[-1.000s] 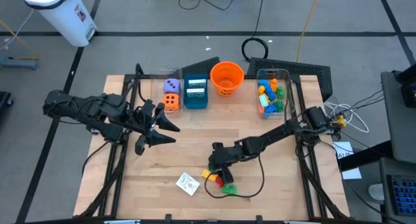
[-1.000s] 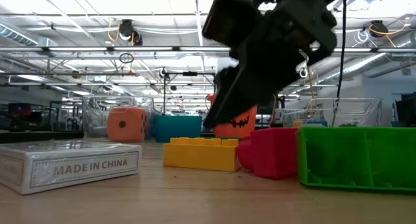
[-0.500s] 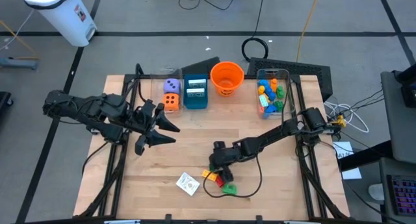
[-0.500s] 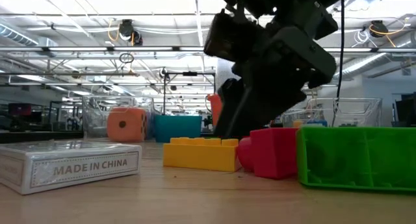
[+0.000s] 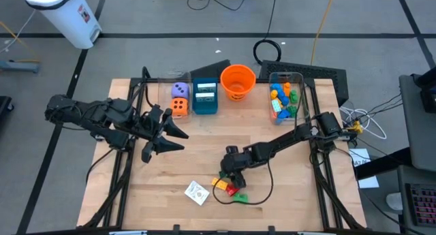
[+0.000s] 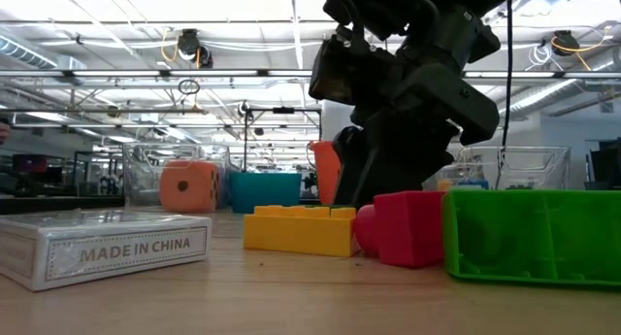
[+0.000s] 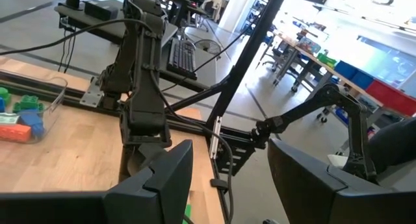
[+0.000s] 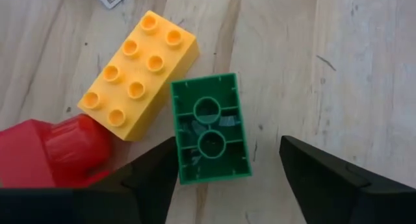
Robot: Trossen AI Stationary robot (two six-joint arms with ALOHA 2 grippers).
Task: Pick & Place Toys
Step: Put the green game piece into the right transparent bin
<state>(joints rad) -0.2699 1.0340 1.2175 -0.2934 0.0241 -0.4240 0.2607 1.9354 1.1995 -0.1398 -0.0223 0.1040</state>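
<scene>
Idling on the left: left gripper (image 5: 178, 139) over the table's left half, arm stretched high toward the middle. Stands parted, grips nothing. Behind it by the far edge, purple die (image 5: 180, 90) and orange die (image 5: 179, 107), untouched. Toward the near edge, card pack (image 5: 197, 192) lying flat, then yellow brick (image 5: 220, 183), red brick (image 5: 230, 190) and green brick (image 5: 240, 197) clustered together, the yellow touching the red.

Over that cluster, right gripper (image 5: 229, 174). Has shifted slightly rightward within the last second and dropped lower behind the bricks, seen from table height. Suggests lining up for a pick, likely the green brick, which lies studs-down and framed between the two fingers in the wrist view. Grasp not yet made: spread wide either side, closed on nothing. Reaches in from the right edge, forearm angled across the table, wrist tipped steeply down.
</scene>
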